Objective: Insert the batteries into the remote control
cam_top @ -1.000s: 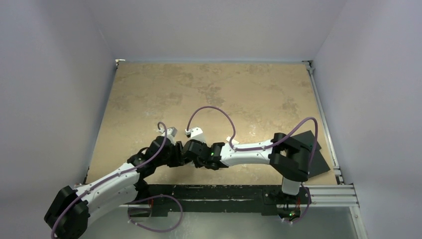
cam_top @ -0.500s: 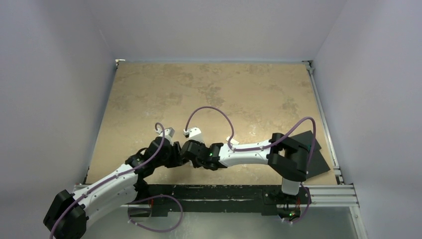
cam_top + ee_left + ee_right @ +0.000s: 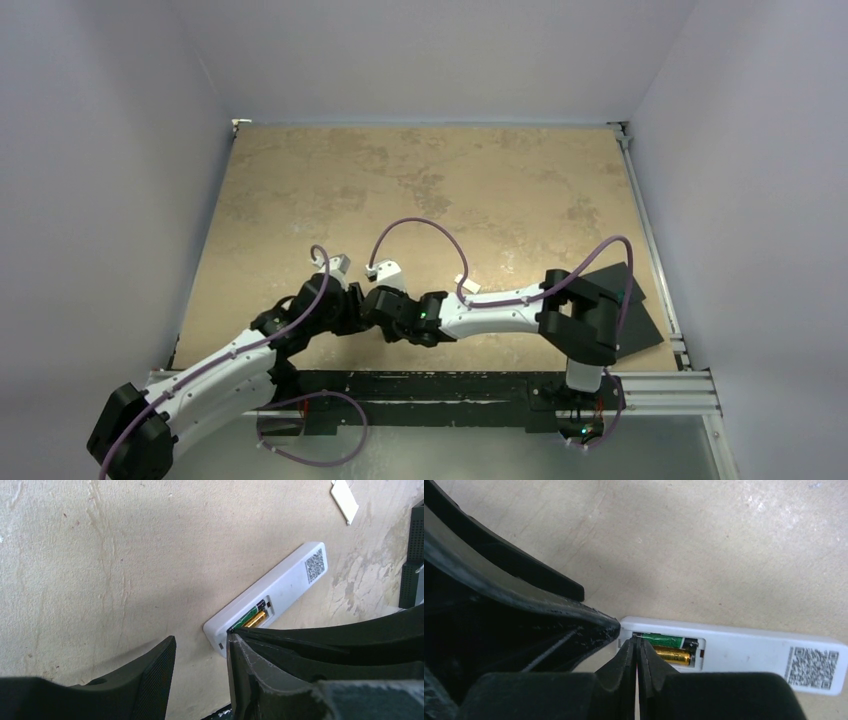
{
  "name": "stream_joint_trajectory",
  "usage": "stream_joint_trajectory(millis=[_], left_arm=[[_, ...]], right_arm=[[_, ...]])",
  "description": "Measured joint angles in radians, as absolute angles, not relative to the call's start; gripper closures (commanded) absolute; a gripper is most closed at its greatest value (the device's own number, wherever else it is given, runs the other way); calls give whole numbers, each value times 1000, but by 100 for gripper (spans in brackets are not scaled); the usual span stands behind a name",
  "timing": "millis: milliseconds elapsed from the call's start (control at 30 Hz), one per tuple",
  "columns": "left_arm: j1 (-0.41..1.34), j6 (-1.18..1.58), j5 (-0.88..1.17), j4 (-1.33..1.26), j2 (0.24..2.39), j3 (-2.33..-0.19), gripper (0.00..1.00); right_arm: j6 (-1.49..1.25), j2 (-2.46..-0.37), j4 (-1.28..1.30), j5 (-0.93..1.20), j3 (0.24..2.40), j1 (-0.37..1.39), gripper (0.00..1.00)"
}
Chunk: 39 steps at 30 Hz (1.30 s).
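Two batteries (image 3: 672, 656) lie inside the remote control (image 3: 744, 657); left hand (image 3: 200, 645) spread apart, right hand (image 3: 637, 647) pressed together.

Lab cell: blank walls (image 3: 120, 150) enclose the table (image 3: 450, 170).

Smooth, matt white plastic on the remote control (image 3: 280, 595). Of the batteries (image 3: 672, 655) in its recess, one gleams glossy gold metal and the other wears a shiny green wrap. The tabletop (image 3: 100, 555) looks matt, mottled and stone-like (scuffed in places). The left gripper (image 3: 200, 645) is matt black plastic with finely textured pads (image 3: 157, 675).
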<state>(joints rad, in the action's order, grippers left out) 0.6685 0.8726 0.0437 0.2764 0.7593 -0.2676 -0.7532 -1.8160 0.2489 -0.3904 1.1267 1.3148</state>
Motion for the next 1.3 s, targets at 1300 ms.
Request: stream_joint_trajectory(millis=[1300], left_arm=[[669,845,114,123,980,-313,67]], right_arm=[[-831,-1484,329,-431,892,1322,86]])
